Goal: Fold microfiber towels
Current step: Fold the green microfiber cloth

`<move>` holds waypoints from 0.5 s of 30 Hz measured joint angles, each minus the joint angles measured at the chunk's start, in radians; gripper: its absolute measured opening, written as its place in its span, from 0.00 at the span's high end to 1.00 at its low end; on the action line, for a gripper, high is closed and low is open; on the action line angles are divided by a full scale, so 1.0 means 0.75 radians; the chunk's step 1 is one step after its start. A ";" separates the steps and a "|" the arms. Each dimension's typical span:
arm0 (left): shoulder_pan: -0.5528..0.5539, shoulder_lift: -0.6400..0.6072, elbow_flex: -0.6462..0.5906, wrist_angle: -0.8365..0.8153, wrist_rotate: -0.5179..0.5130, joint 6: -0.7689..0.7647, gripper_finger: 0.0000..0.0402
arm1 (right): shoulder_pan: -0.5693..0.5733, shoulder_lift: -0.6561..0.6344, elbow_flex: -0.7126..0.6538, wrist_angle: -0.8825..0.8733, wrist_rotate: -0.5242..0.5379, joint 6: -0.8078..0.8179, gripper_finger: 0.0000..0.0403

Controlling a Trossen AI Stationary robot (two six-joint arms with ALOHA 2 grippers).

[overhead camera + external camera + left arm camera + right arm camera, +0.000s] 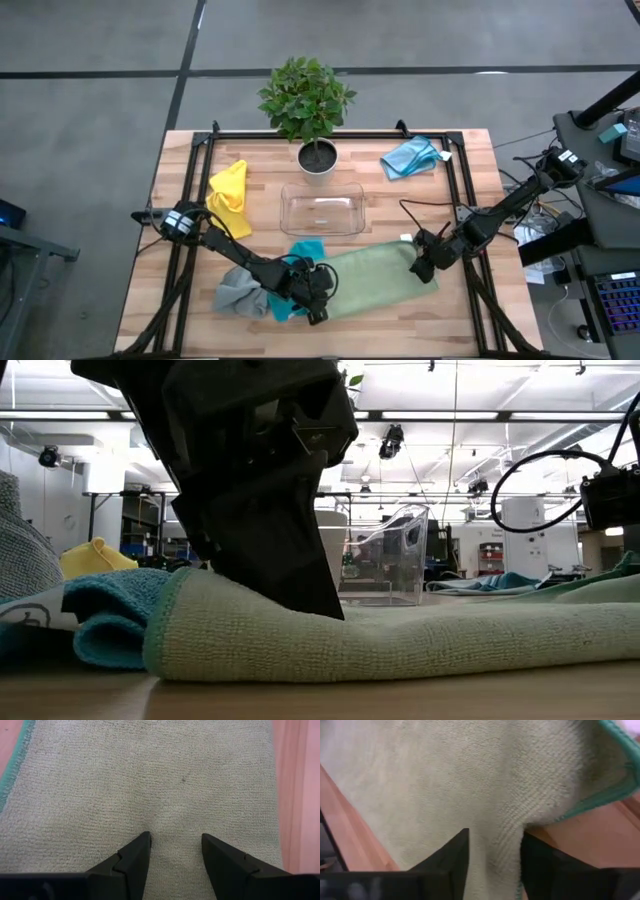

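Observation:
A sage green towel [375,280] lies spread across the near middle of the table. My left gripper [316,304] stands on its left end and my right gripper [425,264] on its right end, each partly open around the cloth. A teal towel [305,248] lies partly under the green towel's left end. A grey towel [238,290] is crumpled to the left of that. A yellow towel [228,192] lies at the left, and a light blue towel [410,157] at the far right. My left gripper comes down slanting onto the green towel's left end. A low ridge of cloth [175,827] stands between its two fingers; one layer or several, I cannot tell. The towel lies flat on the table around them. My right gripper is closing on a bunch of cloth [495,845] at the towel's right end, close to the green-stitched hem [600,795]. The fingers slant down from the table's right. That end is gathered up between them, and the rest lies on the table.
A clear plastic tray [323,186] stands at the table's middle, just beyond the green towel. A potted plant [316,155] stands behind it. A black frame rail [190,200] runs along the left side, and another along the right.

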 joint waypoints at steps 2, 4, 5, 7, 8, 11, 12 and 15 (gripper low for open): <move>0.000 -0.003 0.000 0.000 -0.001 0.000 0.59 | 0.000 -0.034 -0.003 -0.033 0.001 0.000 0.72; 0.000 -0.006 -0.002 -0.001 0.001 0.000 0.59 | 0.000 -0.068 -0.004 -0.057 0.003 0.003 0.75; 0.000 -0.007 -0.002 0.000 0.001 0.000 0.59 | 0.000 -0.084 -0.004 -0.071 0.006 0.010 0.77; 0.000 -0.010 -0.003 0.000 0.001 0.005 0.59 | 0.000 -0.112 -0.004 -0.099 0.012 0.024 0.80; 0.000 -0.011 -0.003 0.000 0.001 0.005 0.59 | 0.000 -0.121 -0.004 -0.100 0.018 0.024 0.82; 0.000 -0.012 -0.003 0.000 0.000 0.006 0.59 | 0.000 -0.139 -0.004 -0.084 0.043 0.009 0.90; 0.000 -0.012 -0.003 0.001 0.000 0.006 0.59 | 0.000 -0.138 -0.003 -0.077 0.046 0.001 0.93; 0.000 -0.012 -0.002 0.003 -0.005 0.006 0.59 | 0.000 -0.137 -0.003 -0.075 0.051 0.004 0.97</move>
